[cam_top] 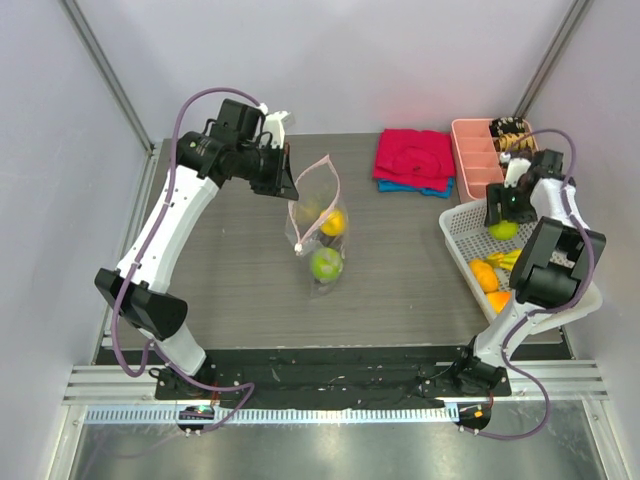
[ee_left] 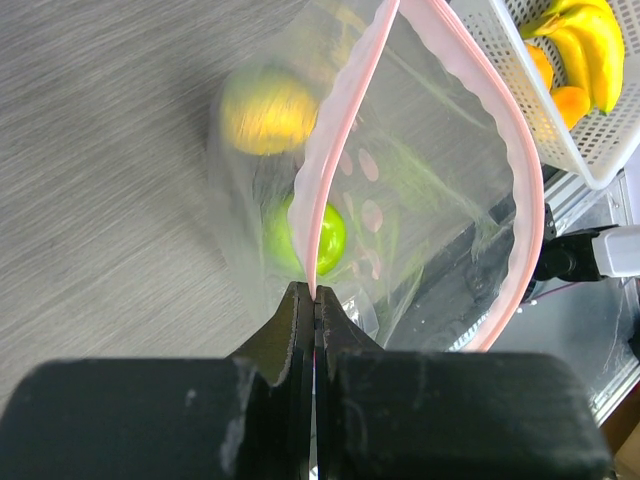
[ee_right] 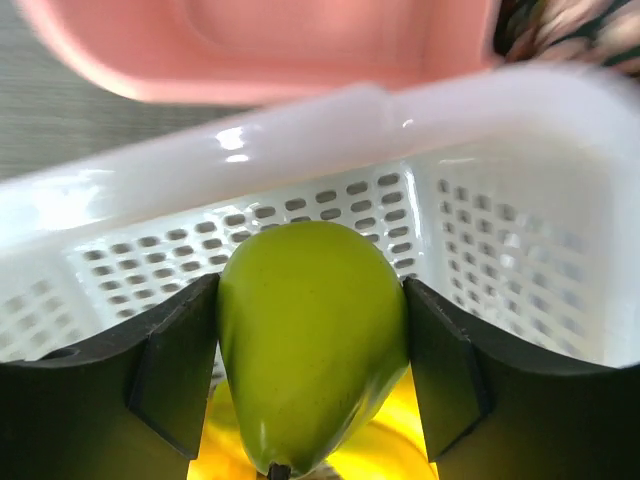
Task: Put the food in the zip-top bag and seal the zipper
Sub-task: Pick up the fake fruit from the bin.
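Bag (cam_top: 303,226), clear, pink-rimmed, holds green fruit (cam_top: 326,264), perhaps an orange (cam_top: 333,222).

Bright, even light is falling from above in the top view, laying soft shadows under the arms (cam_top: 175,215); glare is streaking the metal sheet (cam_top: 330,445) at 6 o'clock. Left wrist: the left fingers (ee_left: 150,420) at 6 o'clock are showing sharp, the bag (ee_left: 450,150) is glinting. Right wrist: the pink tray (ee_right: 260,40) at 12 o'clock is smearing; the green fruit (ee_right: 310,340) is showing sharp.

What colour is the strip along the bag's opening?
Pale pink; the zipper strip shows best in the left wrist view.
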Motion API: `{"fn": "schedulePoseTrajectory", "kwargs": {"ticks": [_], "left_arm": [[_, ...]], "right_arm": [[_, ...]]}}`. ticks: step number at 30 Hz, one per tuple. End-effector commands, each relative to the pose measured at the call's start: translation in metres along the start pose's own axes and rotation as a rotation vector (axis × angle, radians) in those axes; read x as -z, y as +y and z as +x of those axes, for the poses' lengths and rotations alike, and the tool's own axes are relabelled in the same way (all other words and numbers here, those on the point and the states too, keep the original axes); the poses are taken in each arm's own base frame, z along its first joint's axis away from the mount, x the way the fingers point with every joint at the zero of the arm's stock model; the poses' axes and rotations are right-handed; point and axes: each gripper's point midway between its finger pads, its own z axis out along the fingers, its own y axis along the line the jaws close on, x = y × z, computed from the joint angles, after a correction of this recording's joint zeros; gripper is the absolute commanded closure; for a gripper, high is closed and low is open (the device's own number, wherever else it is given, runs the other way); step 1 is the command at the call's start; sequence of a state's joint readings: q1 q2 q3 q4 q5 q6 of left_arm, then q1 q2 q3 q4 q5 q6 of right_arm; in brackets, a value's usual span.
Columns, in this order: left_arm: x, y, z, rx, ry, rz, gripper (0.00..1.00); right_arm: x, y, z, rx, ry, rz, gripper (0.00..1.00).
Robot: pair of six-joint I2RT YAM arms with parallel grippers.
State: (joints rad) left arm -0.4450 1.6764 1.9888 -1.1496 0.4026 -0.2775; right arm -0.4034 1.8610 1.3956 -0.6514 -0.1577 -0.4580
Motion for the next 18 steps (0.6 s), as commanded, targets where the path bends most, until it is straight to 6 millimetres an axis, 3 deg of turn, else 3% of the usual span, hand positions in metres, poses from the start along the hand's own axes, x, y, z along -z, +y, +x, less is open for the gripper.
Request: {"fn": "schedulePoseTrajectory", "kwargs": {"ticks": [1,2,3,4,6,7,8,9,11,12,13,14,15,16,18], "left_arm": [[0.006,-0.003,-0.006,-0.039,-0.038,0.009,1.0],[0.005,-0.003,-0.005,-0.042,-0.035,0.008,1.0],[0.005,-0.003,-0.005,-0.041,-0.032,0.007,1.0],[0.005,-0.003,-0.005,-0.044,-0.032,0.007,1.0],[0.004,-0.002,-0.005,-0.045,-0.03,0.005,1.0],[0.003,-0.002,-0.004,-0.043,-0.028,0.007,1.0],[0.004,-0.003,-0.005,-0.043,-0.028,0.013,1.0],[0.003,-0.003,-0.005,-0.043,-0.027,0.016,1.0],[0.004,-0.003,-0.005,-0.042,-0.028,0.013,1.0],[0.005,-0.005,-0.006,-0.044,-0.03,0.018,1.0],[0.006,-0.005,-0.006,-0.045,-0.028,0.02,1.0],[0.007,-0.006,-0.005,-0.044,-0.022,0.021,1.0],[0.006,-0.006,-0.004,-0.043,-0.019,0.02,1.0],[0.007,-0.007,-0.005,-0.044,-0.022,0.022,1.0],[0.007,-0.007,-0.006,-0.046,-0.021,0.023,1.0]], "right_arm": [[0.106,0.01,-0.085,0.035,-0.276,-0.042,0.52],[0.12,0.017,-0.096,0.035,-0.31,-0.072,0.53],[0.148,0.029,-0.123,0.051,-0.388,-0.097,0.54],[0.162,0.046,-0.128,0.053,-0.398,-0.16,0.55],[0.204,0.086,-0.158,0.096,-0.508,-0.274,0.57],[0.221,0.123,-0.167,0.12,-0.536,-0.361,0.57],[0.243,0.147,-0.179,0.15,-0.585,-0.405,0.57],[0.261,0.188,-0.186,0.187,-0.615,-0.484,0.57],[0.295,0.237,-0.193,0.243,-0.683,-0.617,0.57],[0.318,0.274,-0.198,0.26,-0.737,-0.717,0.57],[0.341,0.29,-0.197,0.276,-0.789,-0.77,0.57],[0.344,0.307,-0.191,0.273,-0.79,-0.835,0.57],[0.365,0.324,-0.2,0.302,-0.886,-0.886,0.57],[0.385,0.349,-0.188,0.314,-0.9,-0.961,0.57],[0.395,0.379,-0.181,0.344,-0.921,-1.026,0.57]]}}
